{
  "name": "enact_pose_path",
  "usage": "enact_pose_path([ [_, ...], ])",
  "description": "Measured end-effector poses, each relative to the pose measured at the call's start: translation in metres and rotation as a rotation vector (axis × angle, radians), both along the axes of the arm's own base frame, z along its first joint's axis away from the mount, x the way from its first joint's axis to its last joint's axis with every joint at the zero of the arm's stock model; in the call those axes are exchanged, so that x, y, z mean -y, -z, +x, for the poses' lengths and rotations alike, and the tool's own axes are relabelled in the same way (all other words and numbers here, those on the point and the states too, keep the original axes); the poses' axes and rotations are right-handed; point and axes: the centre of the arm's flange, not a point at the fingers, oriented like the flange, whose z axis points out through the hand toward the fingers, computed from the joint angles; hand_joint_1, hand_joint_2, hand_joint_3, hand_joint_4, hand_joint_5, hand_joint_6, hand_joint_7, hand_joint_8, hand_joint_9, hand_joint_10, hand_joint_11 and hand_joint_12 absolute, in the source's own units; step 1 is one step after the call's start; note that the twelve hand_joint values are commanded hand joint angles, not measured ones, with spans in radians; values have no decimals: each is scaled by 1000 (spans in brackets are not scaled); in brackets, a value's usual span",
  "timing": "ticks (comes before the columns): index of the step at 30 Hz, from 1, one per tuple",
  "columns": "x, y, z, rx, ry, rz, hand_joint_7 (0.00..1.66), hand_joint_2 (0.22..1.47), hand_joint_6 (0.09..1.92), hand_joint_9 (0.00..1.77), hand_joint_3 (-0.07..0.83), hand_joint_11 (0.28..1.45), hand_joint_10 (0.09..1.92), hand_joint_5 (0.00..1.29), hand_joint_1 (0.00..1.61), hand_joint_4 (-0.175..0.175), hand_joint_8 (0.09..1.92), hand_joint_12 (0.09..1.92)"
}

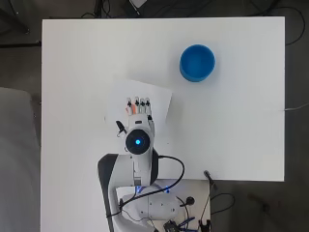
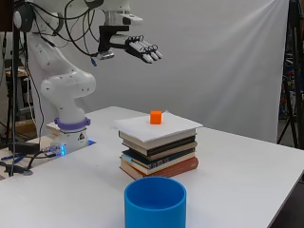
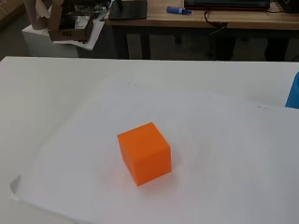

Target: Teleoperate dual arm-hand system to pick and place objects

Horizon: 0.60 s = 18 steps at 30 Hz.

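An orange cube (image 2: 156,117) sits on a white sheet (image 2: 142,128) laid over a stack of books (image 2: 159,154). The wrist view shows the cube (image 3: 145,153) close up on the sheet (image 3: 224,140). My hand (image 2: 137,48) hangs high above the stack, fingers straight and side by side, palm facing down, holding nothing. In the overhead view the hand (image 1: 139,112) covers most of the cube (image 1: 129,109), which shows only as an orange sliver between the fingers. A blue cup (image 1: 197,63) stands on the table to the far right of the stack, and appears near the front in the side view (image 2: 155,203).
The white table (image 1: 231,135) stretches around the book stack. The arm's base (image 2: 71,128) stands at the table's edge with cables trailing. In the wrist view a desk with clutter shows in the room beyond the table.
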Motion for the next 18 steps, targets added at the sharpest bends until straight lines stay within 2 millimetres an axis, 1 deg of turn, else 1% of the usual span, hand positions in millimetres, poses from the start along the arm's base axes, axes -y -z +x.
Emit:
enact_pose_path([
  [2, -5, 9, -16, 1, -4, 22, 445, 1087, 87, 534, 4, 455, 87, 402, 292, 73, 87, 87],
  [6, -13, 29, -57, 27, -5, 42, 435, 1090, 87, 532, 3, 457, 87, 389, 286, 73, 87, 87],
  [8, -18, 32, -71, 54, 0, 46, 403, 1093, 87, 514, 4, 458, 87, 373, 277, 76, 87, 87],
  [9, -21, 33, -74, 66, 8, 48, 380, 1094, 87, 502, 3, 459, 87, 365, 274, 80, 87, 87],
  [10, -23, 36, -73, 70, 17, 53, 362, 1094, 87, 493, 3, 460, 87, 356, 272, 83, 87, 87],
  [12, -25, 47, -65, 65, 36, 72, 343, 1095, 87, 485, 3, 462, 87, 343, 268, 86, 87, 87],
  [15, -28, 66, -44, 38, 65, 89, 318, 1091, 87, 480, 0, 468, 87, 322, 267, 86, 87, 87],
  [18, -28, 82, -18, 0, 93, 102, 298, 1082, 87, 467, -3, 469, 87, 298, 274, 83, 87, 87],
])
